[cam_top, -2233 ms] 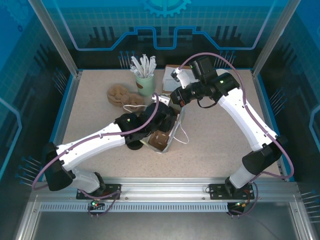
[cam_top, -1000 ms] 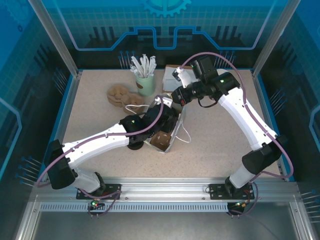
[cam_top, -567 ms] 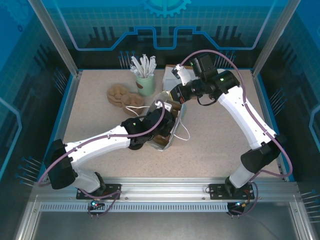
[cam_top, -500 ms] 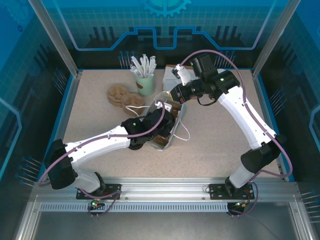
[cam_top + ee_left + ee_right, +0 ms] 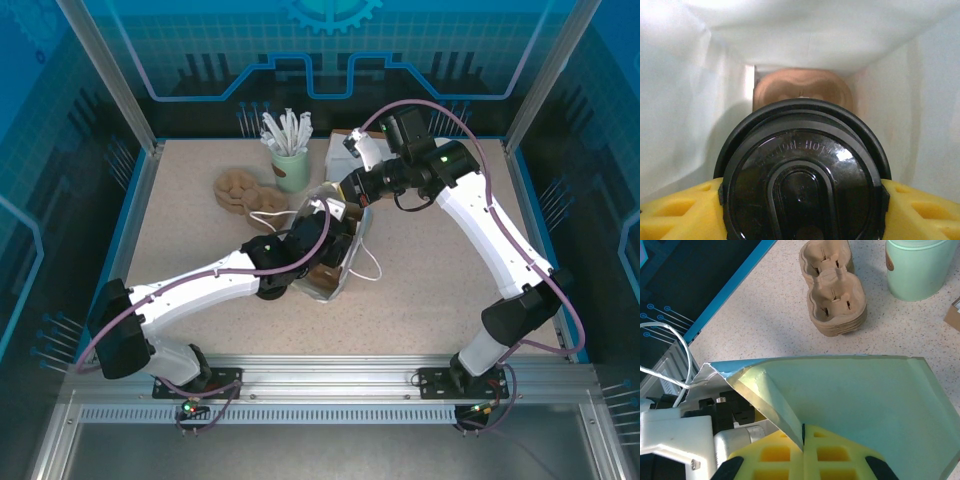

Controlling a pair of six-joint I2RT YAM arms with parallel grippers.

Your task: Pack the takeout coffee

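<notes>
Inside the paper bag (image 5: 685,100), low centre of the left wrist view, sits the takeout coffee (image 5: 802,182). Its black lid faces the cam. The left gripper (image 5: 800,210) pinches it, w/ one yellow finger (image 5: 680,210) against each side of the lid rim, at lower left & lower right of the frame. Cup sides are hidden behind the lid. Past the cup, at the far end of the bag, lies a brown moulded insert (image 5: 800,85). White bag walls close in on both sides & above.

In the top view the bag (image 5: 352,245) lies tilted at mid-frame, and the left arm (image 5: 200,285) reaches into its mouth from lower left. The right gripper (image 5: 352,192) has the bag's upper rim. In the right wrist view its pads (image 5: 775,455) are pressed together at the bottom edge, clamping the green bag wall (image 5: 855,400).

Counts:
- 2 coffees, 1 bag.
- 2 white cord handles (image 5: 368,268), one each side of the bag.
- 1 stack of pulp carriers (image 5: 835,295), upper centre. Also at upper left of the table (image 5: 430,290) in the top view.
- 1 mint pot (image 5: 915,267), upper right, holding white sticks (image 5: 287,128) too small to count.
- 1 cardboard box (image 5: 345,140), just right of the pot.
</notes>
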